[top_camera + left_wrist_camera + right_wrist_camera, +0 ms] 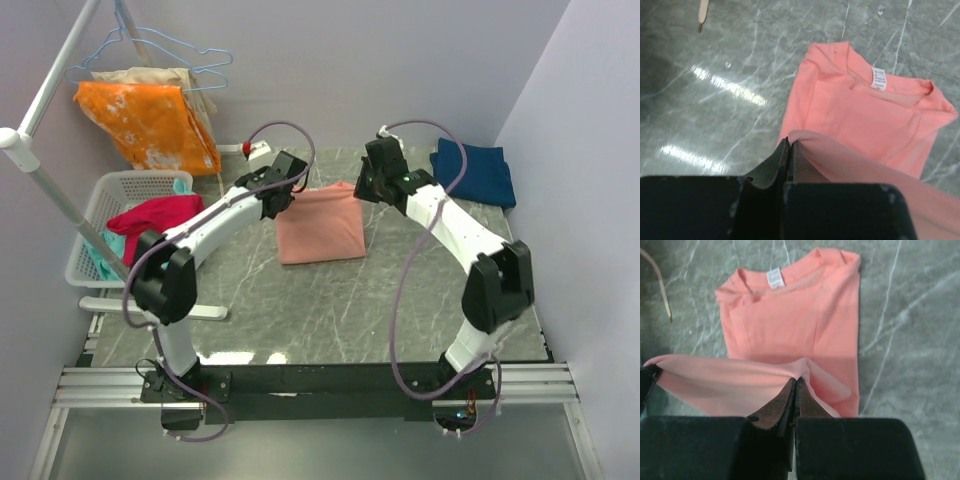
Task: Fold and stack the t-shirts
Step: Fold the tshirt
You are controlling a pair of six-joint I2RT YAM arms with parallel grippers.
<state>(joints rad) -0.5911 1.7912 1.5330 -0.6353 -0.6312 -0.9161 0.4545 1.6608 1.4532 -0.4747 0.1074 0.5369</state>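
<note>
A salmon-pink t-shirt (320,230) lies partly folded in the middle of the table, its collar and white label toward the far side. My left gripper (283,196) is shut on the shirt's far left edge and holds it lifted. In the left wrist view the closed tips (789,142) pinch a fold of the pink shirt (865,115). My right gripper (366,186) is shut on the far right edge. In the right wrist view its tips (796,380) pinch the raised hem above the flat pink shirt (790,315). A folded dark navy t-shirt (476,172) rests at the back right corner.
A white laundry basket (110,190) left of the table holds a magenta-red garment (150,215). An orange white-blotched cloth (150,122) hangs on a hanger at the back left, beside a white rack pole (45,180). A small white and red object (256,150) sits on my left arm's wrist.
</note>
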